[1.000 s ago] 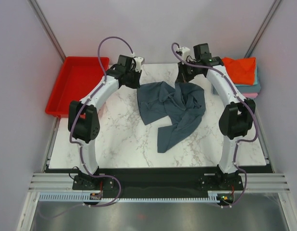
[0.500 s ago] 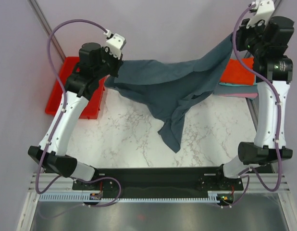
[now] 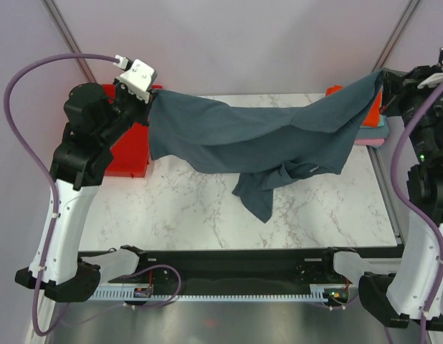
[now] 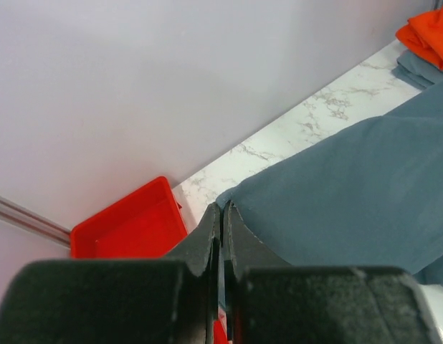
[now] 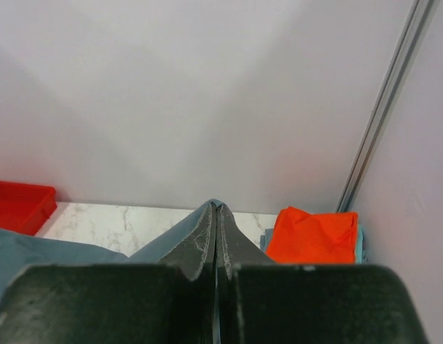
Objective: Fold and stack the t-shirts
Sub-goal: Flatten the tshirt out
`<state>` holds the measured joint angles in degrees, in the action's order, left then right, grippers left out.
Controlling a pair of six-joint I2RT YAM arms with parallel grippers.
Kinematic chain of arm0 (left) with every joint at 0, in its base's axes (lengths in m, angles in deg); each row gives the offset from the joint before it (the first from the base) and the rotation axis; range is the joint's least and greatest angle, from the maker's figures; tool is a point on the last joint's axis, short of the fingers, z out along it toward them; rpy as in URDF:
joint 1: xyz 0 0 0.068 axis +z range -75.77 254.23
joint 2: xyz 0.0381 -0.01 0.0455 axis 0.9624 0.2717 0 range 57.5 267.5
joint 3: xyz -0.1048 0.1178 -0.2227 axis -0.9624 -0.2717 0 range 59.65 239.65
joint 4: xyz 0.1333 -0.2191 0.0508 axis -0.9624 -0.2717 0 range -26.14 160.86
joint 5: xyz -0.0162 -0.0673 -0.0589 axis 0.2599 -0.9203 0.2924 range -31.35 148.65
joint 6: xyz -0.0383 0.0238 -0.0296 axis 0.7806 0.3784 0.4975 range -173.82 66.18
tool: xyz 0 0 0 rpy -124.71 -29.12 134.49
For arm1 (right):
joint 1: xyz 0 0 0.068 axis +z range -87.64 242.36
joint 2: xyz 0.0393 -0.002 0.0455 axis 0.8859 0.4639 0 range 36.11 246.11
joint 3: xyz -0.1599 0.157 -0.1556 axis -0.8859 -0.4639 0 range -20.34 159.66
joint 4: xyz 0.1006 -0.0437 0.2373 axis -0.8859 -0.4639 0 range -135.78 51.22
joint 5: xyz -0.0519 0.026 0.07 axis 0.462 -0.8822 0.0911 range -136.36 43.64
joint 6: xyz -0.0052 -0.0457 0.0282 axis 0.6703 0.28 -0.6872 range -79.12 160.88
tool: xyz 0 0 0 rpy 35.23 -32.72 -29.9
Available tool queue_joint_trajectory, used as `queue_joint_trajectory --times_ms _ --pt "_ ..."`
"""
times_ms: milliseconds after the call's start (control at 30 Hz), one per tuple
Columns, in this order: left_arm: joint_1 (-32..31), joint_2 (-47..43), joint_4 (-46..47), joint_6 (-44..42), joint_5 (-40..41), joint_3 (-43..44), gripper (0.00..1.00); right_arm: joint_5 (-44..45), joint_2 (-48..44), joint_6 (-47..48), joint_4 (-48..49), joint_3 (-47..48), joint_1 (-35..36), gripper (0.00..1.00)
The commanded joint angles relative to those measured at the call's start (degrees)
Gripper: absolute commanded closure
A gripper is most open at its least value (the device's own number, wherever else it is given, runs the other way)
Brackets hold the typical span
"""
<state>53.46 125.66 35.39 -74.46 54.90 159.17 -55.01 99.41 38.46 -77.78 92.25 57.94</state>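
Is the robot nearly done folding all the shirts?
Not quite. Done: a folded orange-red cloth shirt already lies at the far right of the white marble table. In hand: the left tool and right tool, both shut, hold the big slate blue-grey cloth t-shirt stretched out in the air, one part hanging down. Left: lay it flat, fold it, and stack it with the orange-red one.

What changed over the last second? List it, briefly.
Both arms rose and swung apart, lifting the slate blue-grey t-shirt from a crumpled heap on the table into a span between left gripper and right gripper. Both stayed shut on it; the red tray and folded stack did not move.
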Motion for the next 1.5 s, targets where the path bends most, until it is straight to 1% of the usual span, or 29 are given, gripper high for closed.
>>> queue_joint_trajectory --times_ms 0,33,167,200,267,300,367,400,467,500,533,567,633,700,733,767,833,867,900,933,967,1000,1033,1100,1200,1233,1300,1333,1467 --pt "1.35 -3.02 -6.17 0.16 -4.42 3.03 0.98 -0.48 -2.4 -2.69 -3.78 5.77 -0.32 1.0" --pt "1.35 -3.82 -6.98 0.34 -6.17 2.87 0.98 -1.28 -2.84 -2.42 -4.58 8.4 -0.32 1.0" --pt "1.35 -8.56 -8.13 2.0 -12.4 0.06 0.98 -2.08 -4.95 -3.56 -5.73 10.19 -0.32 1.0" --pt "1.44 -9.35 -8.13 2.79 -12.68 -1.86 0.98 -1.64 -4.95 -4.08 -5.91 9.75 -0.23 1.0" --pt "1.35 -9.1 -7.61 3.5 -11.82 -4.59 0.98 -1.99 -4.86 -3.65 -5.47 7.56 -0.41 1.0" --pt "1.35 -8.92 -7.08 3.33 -10.68 -8.52 0.98 -1.64 -4.69 -4.0 -4.6 3.55 -0.32 1.0" --pt "1.35 -7.52 -4.54 3.16 -8.3 -13.11 0.98 -1.11 -3.29 -4.26 -1.62 -0.6 -0.32 1.0" --pt "1.35 -6.82 -3.57 3.24 -8.12 -17.22 0.98 -1.55 -2.41 -4.26 -0.91 -3.76 -0.32 1.0" --pt "1.35 -3.4 -0.33 2.8 -8.47 -20.85 0.98 -3.99 -0.13 -4.35 0.85 -6.67 -0.41 1.0" --pt "1.44 -1.99 1.0 2.8 -8.47 -24.0 0.98 -5.32 2.49 -4.0 1.29 -8.25 -0.32 1.0" --pt "1.44 -0.41 1.97 3.15 -8.29 -24.9 0.98 -5.85 3.91 -3.91 1.65 -10.79 -0.32 1.0" --pt "1.7 3.78 3.89 3.59 -8.03 -25.6 0.98 -6.38 5.32 -3.91 2.52 -12.04 -0.32 1.0" --pt "2.23 8.37 3.91 3.68 -8.29 -25.96 0.98 -7.17 10.33 -3.48 3.4 -15.2 -0.23 1.0" --pt "3.72 15.13 3.91 3.68 -8.29 -25.87 0.98 -7.44 16.03 -2.95 4.9 -16.79 -0.23 1.0" --pt "4.25 17.42 9.3 5.51 -9.42 -25.35 0.98 -7.18 18.06 -2.69 5.16 -16.97 -0.32 1.0" --pt "5.03 22.84 10.66 5.87 -11.26 -23.17 0.98 -6.57 22.43 -2.25 5.51 -16.62 -0.23 1.0" --pt "5.65 28.4 10.59 6.75 -11.54 -18.95 0.98 -6.13 27.02 -1.37 5.52 -15.22 -0.23 1.0" --pt "6.61 31.74 9.72 7.19 -11.81 -13.19 0.98 -5.34 31.13 -0.58 5.17 -14.17 -0.23 1.0" --pt "7.32 36.64 7.8 7.81 -11.9 -10.08 0.82 -5.07 33.0 0.12 4.99 -12.24 -0.23 1.0" --pt "8.02 39.04 6.47 9.99 -13.03 -7.09 0.66 -4.81 34.85 0.57 4.9 -11.18 -0.23 1.0" --pt "9.86 40.72 5.41 11.23 -14.08 -2.28 0.54 -4.28 37.65 1.18 4.82 -10.21 -0.23 1.0" --pt "10.75 42.65 4.45 12.81 -14.96 -0.66 0.4 -3.93 38.72 1.53 4.81 -8.81 -0.23 1.0" --pt "11.71 42.93 2.44 15.17 -16.89 0.4 0.33 -3.66 39.69 1.71 4.81 -8.19 -0.23 1.0" --pt "14.0 41.89 -0.81 17.12 -18.92 0.67 0.29 -3.4 41.1 1.71 4.9 -7.05 -0.23 1.0" --pt "16.55 39.51 -3.11 19.49 -24.54 -4.32 0.3 -4.27 41.19 1.36 4.9 -6.43 -0.23 1.0" --pt "17.51 38.2 -4.86 21.85 -26.64 -5.91 0.31 -4.71 41.02 1.1 4.9 -6.42 -0.32 1.0" --pt "18.4 37.31 -6.98 23.62 -30.07 -10.65 0.39 -5.41 41.11 0.31 4.9 -6.07 -0.32 1.0" --pt "19.01 36.87 -9.86 23.63 -33.83 -13.02 0.42 -6.03 41.37 0.13 4.9 -5.9 -0.32 1.0" --pt "19.28 36.08 -14.1 23.63 -37.91 -17.51 0.55 -7.35 43.12 -1.01 4.9 -3.62 -0.23 1.0"
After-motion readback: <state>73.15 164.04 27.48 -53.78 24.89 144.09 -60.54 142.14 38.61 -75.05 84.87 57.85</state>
